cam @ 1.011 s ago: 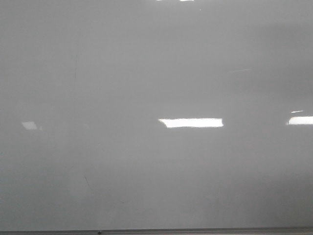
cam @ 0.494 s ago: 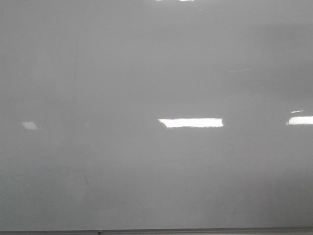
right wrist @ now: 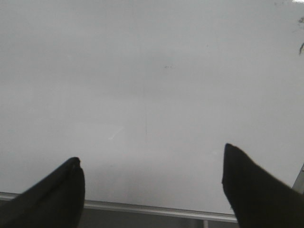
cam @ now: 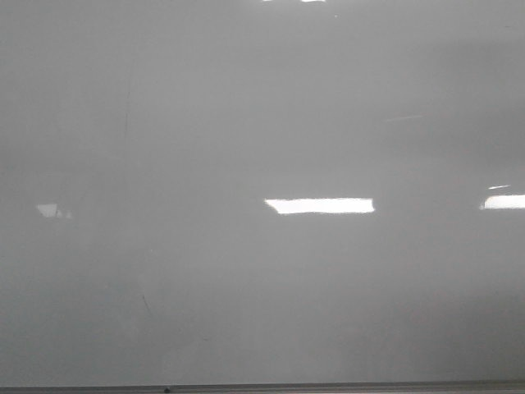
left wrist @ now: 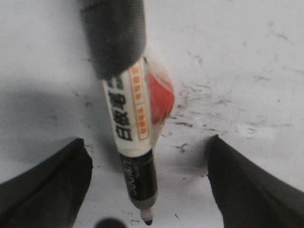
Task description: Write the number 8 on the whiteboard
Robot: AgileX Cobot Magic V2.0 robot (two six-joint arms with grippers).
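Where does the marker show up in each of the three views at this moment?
Front view: the marker is not in it; only the whiteboard shows.
Left wrist view: the marker runs down the middle between the spread fingers, tip close to the scuffed board.
Right wrist view: not in it; the fingers are spread and empty.
Shared landmark: the whiteboard's thin grey frame edge, also seen in the right wrist view.
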